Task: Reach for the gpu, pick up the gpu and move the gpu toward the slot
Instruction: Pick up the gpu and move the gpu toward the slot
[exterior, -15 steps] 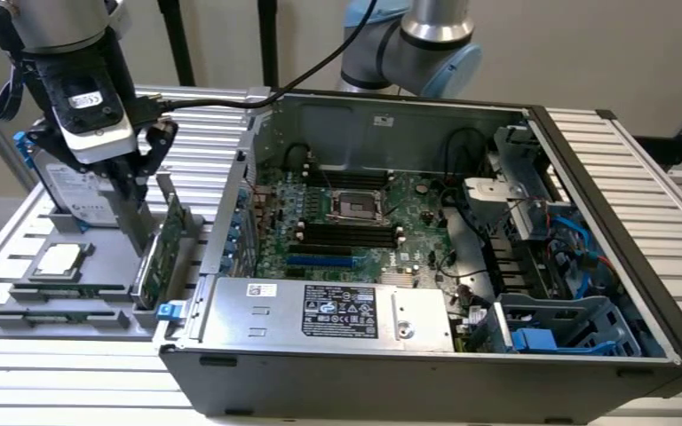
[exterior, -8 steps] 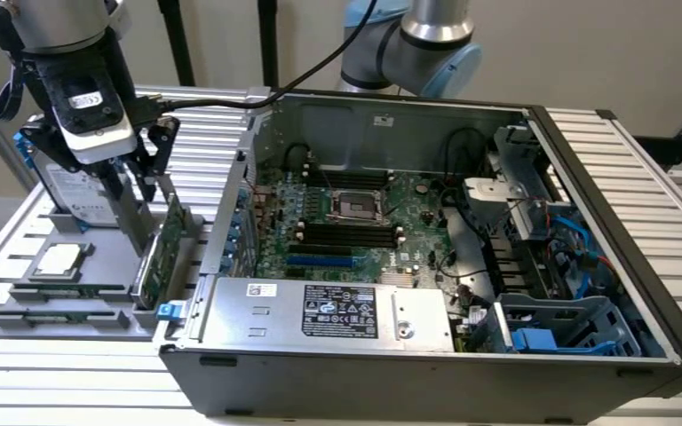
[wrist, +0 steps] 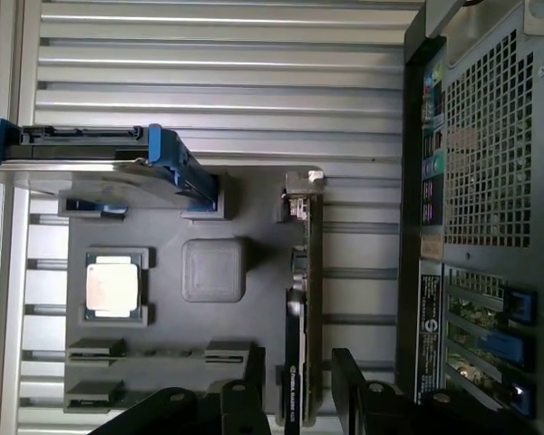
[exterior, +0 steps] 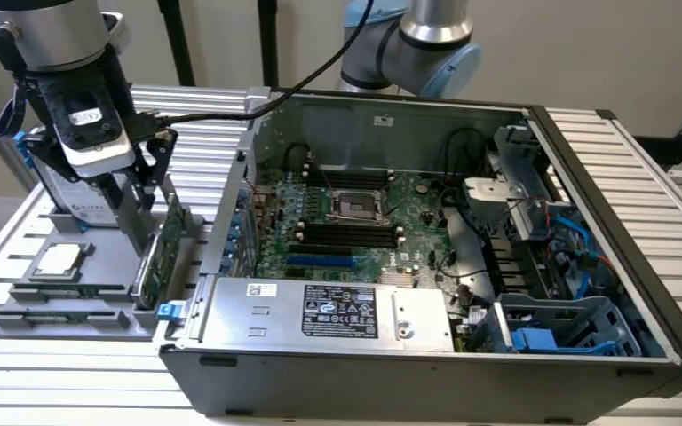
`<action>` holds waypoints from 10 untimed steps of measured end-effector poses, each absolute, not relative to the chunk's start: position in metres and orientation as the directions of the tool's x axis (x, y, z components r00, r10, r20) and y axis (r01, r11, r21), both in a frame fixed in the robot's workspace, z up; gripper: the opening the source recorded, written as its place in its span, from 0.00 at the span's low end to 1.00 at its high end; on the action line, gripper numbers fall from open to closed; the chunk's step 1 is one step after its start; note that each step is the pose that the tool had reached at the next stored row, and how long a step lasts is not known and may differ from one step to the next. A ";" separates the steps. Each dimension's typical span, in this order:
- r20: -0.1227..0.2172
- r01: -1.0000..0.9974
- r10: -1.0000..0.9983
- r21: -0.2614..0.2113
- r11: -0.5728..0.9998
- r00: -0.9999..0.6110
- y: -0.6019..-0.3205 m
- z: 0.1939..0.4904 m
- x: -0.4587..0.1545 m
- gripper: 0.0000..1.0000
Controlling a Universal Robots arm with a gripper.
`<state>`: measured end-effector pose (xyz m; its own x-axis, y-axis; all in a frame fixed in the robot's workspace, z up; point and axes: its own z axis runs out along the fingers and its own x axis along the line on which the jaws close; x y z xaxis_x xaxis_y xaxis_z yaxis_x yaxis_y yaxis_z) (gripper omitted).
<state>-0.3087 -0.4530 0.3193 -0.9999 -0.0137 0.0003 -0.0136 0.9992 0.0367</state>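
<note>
Gpu point(wrist: 305, 272) on edge in its tray, my gripper point(wrist: 299, 372) over it, empty.
The gpu stands upright in a groove of the grey tray point(wrist: 163, 231), just beside the computer case point(wrist: 490, 136), with its metal bracket at the end far from me. Judged light and stiff but fragile: thin board, exposed parts. Best hold is the flat faces along the top edge, clear of the bracket. My fingers point(wrist: 243, 399) are spread to straddle it, a gap on each side, gripping nothing. The hard drive point(wrist: 91, 172) stands well apart.
</note>
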 end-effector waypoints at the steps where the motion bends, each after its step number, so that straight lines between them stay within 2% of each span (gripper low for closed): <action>1: 0.000 -0.013 -0.013 0.037 0.999 -1.000 -0.453 0.317 -0.309 0.42; 10: 0.000 -0.011 -0.011 0.036 0.999 -1.000 -0.454 0.301 -0.311 0.42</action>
